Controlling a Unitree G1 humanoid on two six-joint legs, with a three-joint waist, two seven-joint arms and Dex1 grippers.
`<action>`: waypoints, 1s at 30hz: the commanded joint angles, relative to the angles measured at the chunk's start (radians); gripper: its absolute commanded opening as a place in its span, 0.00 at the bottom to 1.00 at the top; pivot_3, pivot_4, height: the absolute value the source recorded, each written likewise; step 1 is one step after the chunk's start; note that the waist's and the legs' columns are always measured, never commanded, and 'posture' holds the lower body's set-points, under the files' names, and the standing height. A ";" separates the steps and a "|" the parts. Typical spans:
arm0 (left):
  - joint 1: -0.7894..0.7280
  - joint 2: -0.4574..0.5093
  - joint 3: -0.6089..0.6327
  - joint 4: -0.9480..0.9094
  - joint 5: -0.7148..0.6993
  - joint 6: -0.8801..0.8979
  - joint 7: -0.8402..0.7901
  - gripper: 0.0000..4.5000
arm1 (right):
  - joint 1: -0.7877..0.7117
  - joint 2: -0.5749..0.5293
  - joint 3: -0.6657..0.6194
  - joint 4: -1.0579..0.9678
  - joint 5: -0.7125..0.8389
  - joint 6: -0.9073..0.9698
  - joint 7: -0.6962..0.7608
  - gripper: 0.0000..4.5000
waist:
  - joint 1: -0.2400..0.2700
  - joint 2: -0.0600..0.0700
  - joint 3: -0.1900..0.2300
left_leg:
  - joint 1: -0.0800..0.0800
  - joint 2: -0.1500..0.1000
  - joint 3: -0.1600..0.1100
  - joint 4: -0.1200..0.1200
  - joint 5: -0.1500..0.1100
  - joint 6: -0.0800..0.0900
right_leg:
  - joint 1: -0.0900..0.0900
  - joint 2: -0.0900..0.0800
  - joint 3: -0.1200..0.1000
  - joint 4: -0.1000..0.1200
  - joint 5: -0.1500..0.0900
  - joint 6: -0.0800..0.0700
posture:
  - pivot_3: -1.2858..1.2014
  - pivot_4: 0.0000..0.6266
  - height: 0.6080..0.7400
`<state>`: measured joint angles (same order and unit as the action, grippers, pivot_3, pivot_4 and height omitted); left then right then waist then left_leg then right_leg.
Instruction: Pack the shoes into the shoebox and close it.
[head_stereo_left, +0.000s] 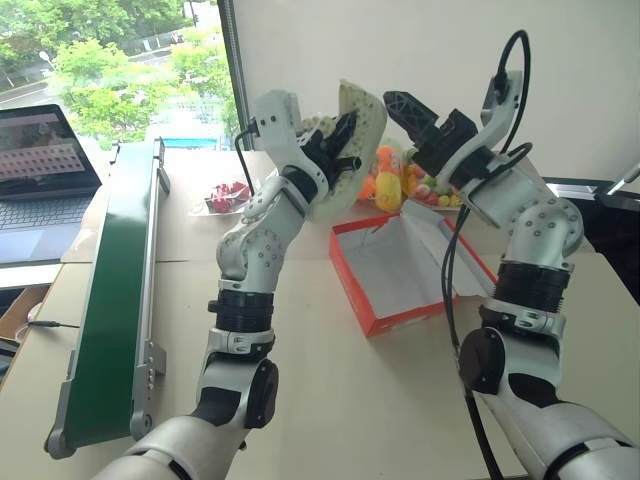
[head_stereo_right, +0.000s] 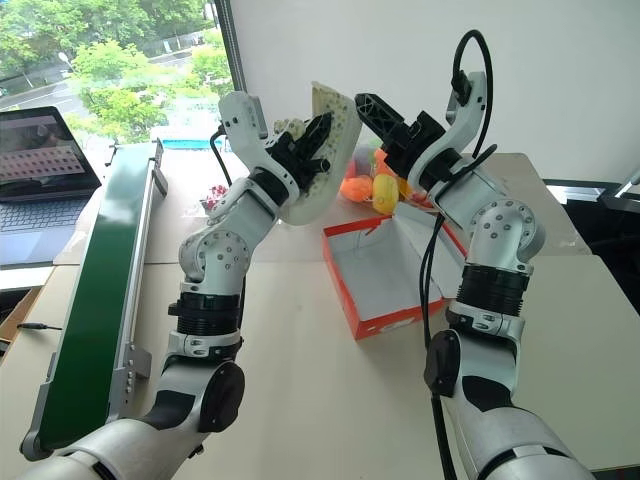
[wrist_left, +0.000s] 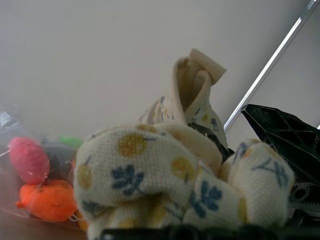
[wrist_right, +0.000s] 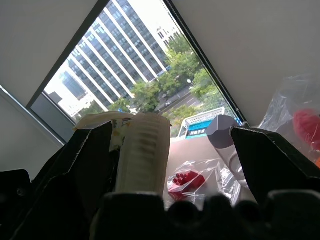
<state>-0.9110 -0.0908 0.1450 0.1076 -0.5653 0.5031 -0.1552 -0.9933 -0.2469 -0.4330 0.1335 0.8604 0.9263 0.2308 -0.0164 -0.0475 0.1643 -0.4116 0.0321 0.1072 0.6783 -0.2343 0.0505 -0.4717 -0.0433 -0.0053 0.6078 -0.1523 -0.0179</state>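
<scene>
My left gripper (head_stereo_left: 338, 143) is raised above the table and shut on a cream-white shoe (head_stereo_left: 362, 112). The shoe's dotted sole faces the right arm. Its floral fabric upper (wrist_left: 165, 170) shows close up in the left wrist view. My right gripper (head_stereo_left: 425, 118) is also raised, just right of the shoe, with its jaws wide open. In the right wrist view the shoe's sole (wrist_right: 144, 150) stands between its black fingers (wrist_right: 75, 165), close to one of them. The red shoebox (head_stereo_left: 410, 318) lies open on the table below both grippers, its white inside bare.
A clear bag of colourful toys (head_stereo_left: 392, 182) lies behind the box near the wall. A smaller bag with red pieces (head_stereo_left: 228, 196) sits to the left of it. A green conveyor (head_stereo_left: 115, 290) runs along the table's left side, with a laptop (head_stereo_left: 40, 170) beyond it.
</scene>
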 joint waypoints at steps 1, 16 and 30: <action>-0.065 -0.041 -0.018 -0.005 -0.014 -0.039 -0.026 0.13 | 0.010 0.009 0.011 -0.082 0.065 0.039 -0.008 1.00 | 0.000 0.000 0.000 | 0.000 0.000 0.000 0.000 0.000 0.000 | 0.000 0.000 0.000 0.000 0.000 0.000 | 0.52 0.24 1.00; -0.059 -0.042 -0.019 -0.041 -0.044 -0.008 -0.003 0.12 | 0.058 0.044 0.051 -0.052 0.071 0.022 -0.002 0.76 | 0.001 0.000 0.000 | 0.000 0.000 0.000 0.001 0.000 0.000 | 0.000 0.000 0.000 0.000 0.000 0.001 | 0.52 0.24 1.00; -0.025 -0.011 -0.015 -0.093 -0.078 0.031 -0.010 0.20 | 0.027 0.041 0.075 -0.014 0.047 -0.025 0.028 0.16 | 0.000 0.000 0.000 | 0.000 0.000 0.000 0.001 0.000 0.000 | 0.000 0.000 0.000 0.000 0.000 0.001 | 0.52 0.24 1.00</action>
<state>-0.9303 -0.0895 0.1420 0.0949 -0.5925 0.5185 -0.1293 -0.9326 -0.1948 -0.3683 0.1311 0.9210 0.9348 0.2467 -0.0166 -0.0473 0.1644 -0.4121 0.0319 0.1067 0.6790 -0.2342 0.0506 -0.4718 -0.0434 -0.0055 0.6080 -0.1525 -0.0169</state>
